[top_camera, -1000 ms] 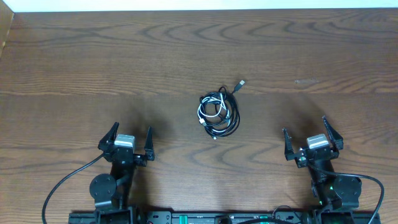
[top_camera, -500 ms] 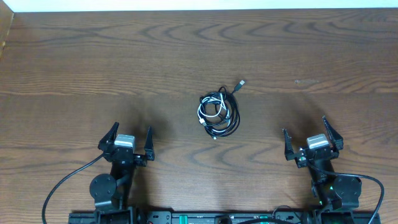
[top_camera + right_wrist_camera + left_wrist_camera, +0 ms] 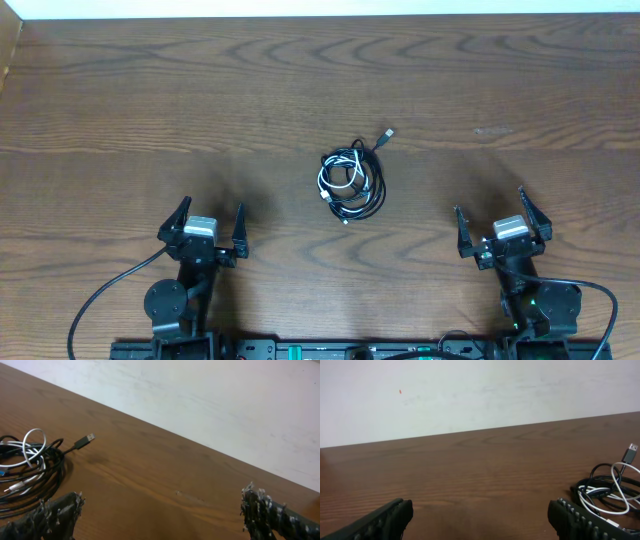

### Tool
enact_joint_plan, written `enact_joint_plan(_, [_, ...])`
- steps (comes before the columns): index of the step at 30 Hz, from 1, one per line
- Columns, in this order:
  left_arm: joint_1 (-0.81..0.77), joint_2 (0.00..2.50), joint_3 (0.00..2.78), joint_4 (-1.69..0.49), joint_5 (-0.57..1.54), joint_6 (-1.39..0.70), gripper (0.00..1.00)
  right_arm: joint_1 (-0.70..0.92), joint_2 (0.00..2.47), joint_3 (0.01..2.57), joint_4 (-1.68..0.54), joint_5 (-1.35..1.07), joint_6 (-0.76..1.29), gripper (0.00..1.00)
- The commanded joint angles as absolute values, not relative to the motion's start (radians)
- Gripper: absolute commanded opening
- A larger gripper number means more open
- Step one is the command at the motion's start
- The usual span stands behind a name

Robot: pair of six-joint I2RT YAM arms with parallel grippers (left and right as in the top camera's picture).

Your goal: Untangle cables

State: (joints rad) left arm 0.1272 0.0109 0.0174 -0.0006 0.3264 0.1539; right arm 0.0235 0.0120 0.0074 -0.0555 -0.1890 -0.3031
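Dark brown wood-grain table (image 3: pixel 120 90) fills the overhead view, and a plain white wall (image 3: pixel 470 395) stands behind its far edge in both wrist views.

A small coil of thin cables (image 3: pixel 350 183) lies flat near the middle of the table, between the 2 arms and a little farther out than either. The coil is roughly oval, its long axis running from the near edge toward the far edge. 1 black tail leaves the top of the coil and runs diagonally to the far right, ending in a small silver-tipped plug (image 3: pixel 388 132) that points away from the coil toward the far right corner. Black cord makes up the outer loops; a white cord winds through the left and middle of them in tighter loops. How many black cords there are cannot be told. The left wrist view shows the cables (image 3: pixel 607 492) at its right edge with the plug (image 3: pixel 631 452) raised toward the wall; the right wrist view shows them (image 3: pixel 27 467) at its left edge, the plug (image 3: pixel 86 439) pointing right.

The black left gripper (image 3: pixel 214 203) sits near the front edge with its fingers (image 3: pixel 385 520) spread wide, holding and touching nothing. The black right gripper (image 3: pixel 489 199) is likewise spread wide, fingers (image 3: pixel 270 510) holding nothing, well apart from the coil.
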Motion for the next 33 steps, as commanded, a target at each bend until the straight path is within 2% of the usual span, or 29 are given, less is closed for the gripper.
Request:
enact_joint_plan(1, [0.128,0.006,0.004,-0.044,0.327,0.141,0.92,0.020,0.009,0.006,-0.060,-0.190,-0.300,0.99])
enact_joint_plan(33, [0.128,0.007,0.004,-0.044,0.316,0.141,0.92,0.020,0.009,0.006,-0.049,-0.212,-0.300,0.99])
